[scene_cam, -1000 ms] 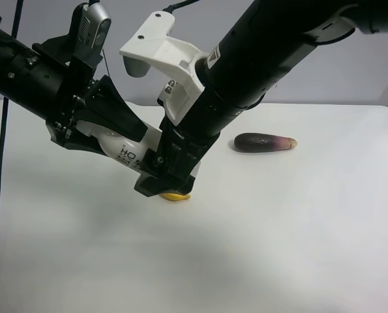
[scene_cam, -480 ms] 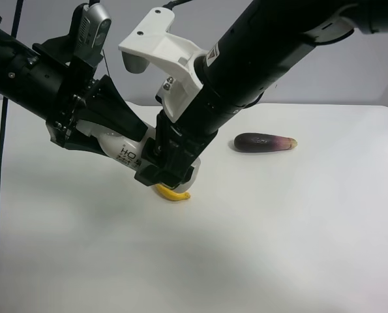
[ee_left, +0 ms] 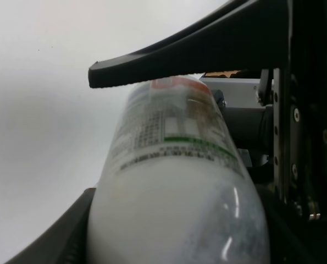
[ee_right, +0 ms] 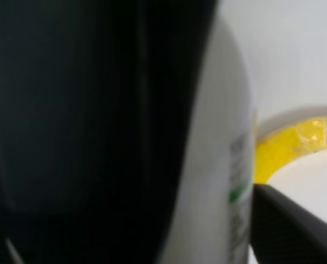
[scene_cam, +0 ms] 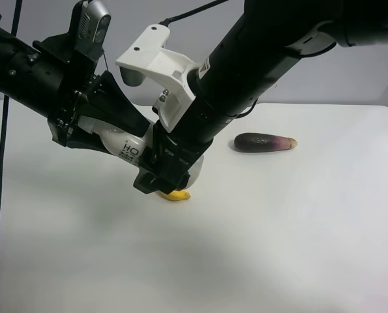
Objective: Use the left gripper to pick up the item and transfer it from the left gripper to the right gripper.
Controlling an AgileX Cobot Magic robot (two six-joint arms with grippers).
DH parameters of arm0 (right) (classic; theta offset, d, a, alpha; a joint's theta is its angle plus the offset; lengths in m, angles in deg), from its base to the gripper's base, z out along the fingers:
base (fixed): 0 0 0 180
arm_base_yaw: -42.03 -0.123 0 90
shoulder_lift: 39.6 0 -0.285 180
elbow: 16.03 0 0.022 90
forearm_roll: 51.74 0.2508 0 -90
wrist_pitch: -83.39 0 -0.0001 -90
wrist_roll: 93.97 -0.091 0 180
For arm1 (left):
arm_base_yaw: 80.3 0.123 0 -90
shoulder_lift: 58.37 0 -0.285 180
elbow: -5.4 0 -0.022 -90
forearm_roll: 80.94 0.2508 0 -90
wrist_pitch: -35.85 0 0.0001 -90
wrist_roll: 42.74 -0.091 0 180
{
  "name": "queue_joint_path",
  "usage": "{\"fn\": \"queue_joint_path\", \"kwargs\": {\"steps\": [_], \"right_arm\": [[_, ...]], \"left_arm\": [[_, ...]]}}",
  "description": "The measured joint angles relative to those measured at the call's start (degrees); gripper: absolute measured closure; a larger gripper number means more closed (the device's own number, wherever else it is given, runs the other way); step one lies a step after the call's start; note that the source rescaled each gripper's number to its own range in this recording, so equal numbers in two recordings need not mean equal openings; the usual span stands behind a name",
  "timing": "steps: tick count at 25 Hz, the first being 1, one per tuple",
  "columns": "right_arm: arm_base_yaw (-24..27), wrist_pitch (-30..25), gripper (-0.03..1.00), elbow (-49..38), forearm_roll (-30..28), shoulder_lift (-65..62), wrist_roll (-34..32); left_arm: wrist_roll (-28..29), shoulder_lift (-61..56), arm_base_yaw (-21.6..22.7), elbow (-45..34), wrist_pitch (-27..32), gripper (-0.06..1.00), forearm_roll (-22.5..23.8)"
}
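White bottle (ee_left: 179,181) stays clamped in the left gripper (scene_cam: 125,134), and the right gripper (scene_cam: 169,168) has shifted left around it, closed or not I cannot tell, so handover seems near.

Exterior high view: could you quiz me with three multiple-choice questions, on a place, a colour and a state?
1. Where is the eggplant?
A) on the table, touching nothing
B) in a tool
C) in a bowl

2. What colour is the curved object lying on the table?
A) blue
B) yellow
C) red

3. The white bottle is:
A) standing on the table
B) lying on the table
C) held up off it

Answers: 1 A, it lies alone there; 2 B, plainly yellow; 3 C, it hangs clear of the tabletop.
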Motion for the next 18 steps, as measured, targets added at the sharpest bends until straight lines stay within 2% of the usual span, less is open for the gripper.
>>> {"fn": "queue_joint_path", "kwargs": {"steps": [8,10,12,15,18], "right_arm": [[0.0,0.06,0.49,0.0,0.28,-0.18,0.0],[0.0,0.08,0.53,0.0,0.28,-0.54,0.0],[0.0,0.23,0.65,0.0,0.49,-0.72,0.0],[0.0,0.32,0.96,0.0,0.71,-0.74,0.08],[0.0,0.37,0.97,0.0,0.84,-0.74,0.2]], "left_arm": [[0.0,0.0,0.0,0.0,0.0,0.91,0.05],[0.0,0.0,0.0,0.0,0.0,0.91,0.05],[0.0,0.0,0.0,0.0,0.0,0.91,0.05],[0.0,0.0,0.0,0.0,-0.06,0.91,0.05],[0.0,-0.04,0.0,0.0,-0.06,0.91,0.05]]}}
